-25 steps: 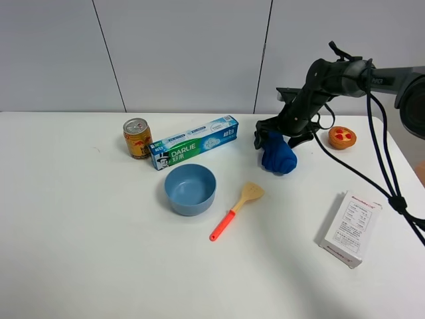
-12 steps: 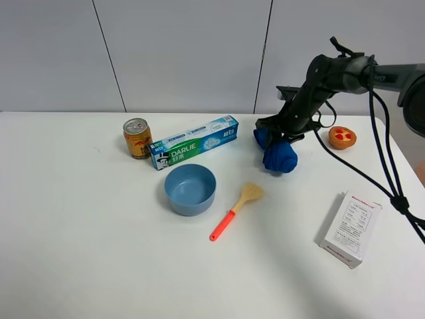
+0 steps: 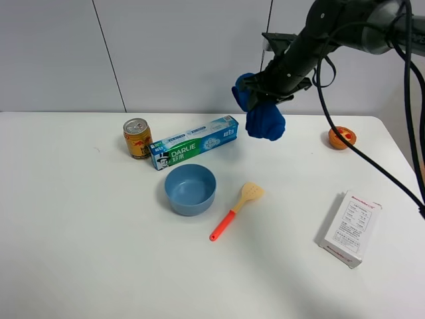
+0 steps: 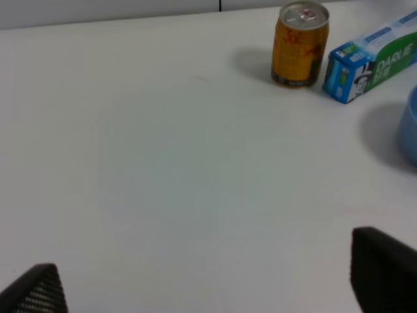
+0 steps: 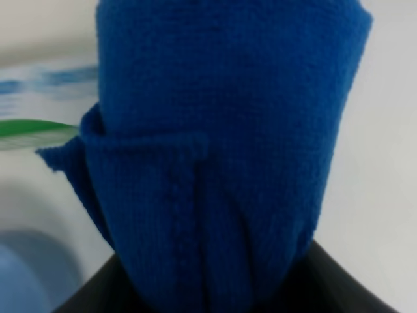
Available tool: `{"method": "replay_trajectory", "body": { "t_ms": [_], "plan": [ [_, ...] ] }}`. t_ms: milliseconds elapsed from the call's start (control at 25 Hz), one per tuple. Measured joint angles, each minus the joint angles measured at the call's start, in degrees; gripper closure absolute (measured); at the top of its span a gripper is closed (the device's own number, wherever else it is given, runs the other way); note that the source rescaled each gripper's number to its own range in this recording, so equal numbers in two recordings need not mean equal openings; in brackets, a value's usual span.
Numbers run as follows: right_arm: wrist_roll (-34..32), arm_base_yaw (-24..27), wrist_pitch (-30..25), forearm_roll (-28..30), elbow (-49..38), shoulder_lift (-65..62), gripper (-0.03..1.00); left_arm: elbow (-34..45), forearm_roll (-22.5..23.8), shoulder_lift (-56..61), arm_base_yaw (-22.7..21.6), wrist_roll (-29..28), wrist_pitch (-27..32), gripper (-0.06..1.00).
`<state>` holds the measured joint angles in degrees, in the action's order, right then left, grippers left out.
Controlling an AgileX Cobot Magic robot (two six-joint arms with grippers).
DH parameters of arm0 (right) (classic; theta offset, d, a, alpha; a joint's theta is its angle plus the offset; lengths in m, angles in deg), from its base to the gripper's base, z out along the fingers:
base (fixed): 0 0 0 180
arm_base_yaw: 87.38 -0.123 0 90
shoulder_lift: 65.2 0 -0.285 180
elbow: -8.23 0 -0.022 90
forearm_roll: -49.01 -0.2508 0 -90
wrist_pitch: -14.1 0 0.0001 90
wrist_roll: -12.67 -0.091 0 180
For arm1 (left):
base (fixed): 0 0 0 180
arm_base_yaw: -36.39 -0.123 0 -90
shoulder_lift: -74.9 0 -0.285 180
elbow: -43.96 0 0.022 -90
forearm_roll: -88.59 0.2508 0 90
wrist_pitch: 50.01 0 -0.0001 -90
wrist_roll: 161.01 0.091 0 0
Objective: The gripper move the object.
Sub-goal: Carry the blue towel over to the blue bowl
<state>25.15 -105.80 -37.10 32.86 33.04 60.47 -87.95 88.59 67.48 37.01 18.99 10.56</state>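
Note:
My right gripper [image 3: 267,88] is shut on the bunched deep blue cloth [image 3: 263,118] and holds it in the air, well above the table, just beyond the right end of the toothpaste box [image 3: 194,141]. The cloth fills the right wrist view [image 5: 221,130] and hides the fingers there. My left gripper [image 4: 208,287] is open and empty; only its two black fingertips [image 4: 384,267] show above bare table. The left arm is out of the exterior high view.
A light blue bowl [image 3: 190,189] stands left of centre, a wooden spatula with a red handle [image 3: 237,210] beside it. A gold can [image 3: 137,137] stands by the toothpaste box. An orange tart [image 3: 342,137] lies far right, a white carton [image 3: 350,227] at the front right.
The right gripper has lifted the blue cloth off the table and carried it up and to the left. Nothing else has moved.

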Motion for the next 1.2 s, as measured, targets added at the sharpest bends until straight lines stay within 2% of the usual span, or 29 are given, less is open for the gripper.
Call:
{"method": "replay_trajectory", "body": {
  "t_ms": [400, 800, 1200],
  "plan": [
    [-0.2, -14.4, -1.7, -4.7, 17.9, 8.5, 0.97, 0.0, 0.0, 0.0, 0.0, 0.0, 0.0, -0.06],
    [-0.8, -22.9, -1.5, -6.7, 18.5, 14.8, 0.97, 0.0, 0.0, 0.0, 0.0, 0.0, 0.0, -0.06],
    [-2.1, -25.4, -2.3, -7.3, 18.5, 14.8, 0.97, 0.0, 0.0, 0.0, 0.0, 0.0, 0.0, -0.06]
  ]
}}
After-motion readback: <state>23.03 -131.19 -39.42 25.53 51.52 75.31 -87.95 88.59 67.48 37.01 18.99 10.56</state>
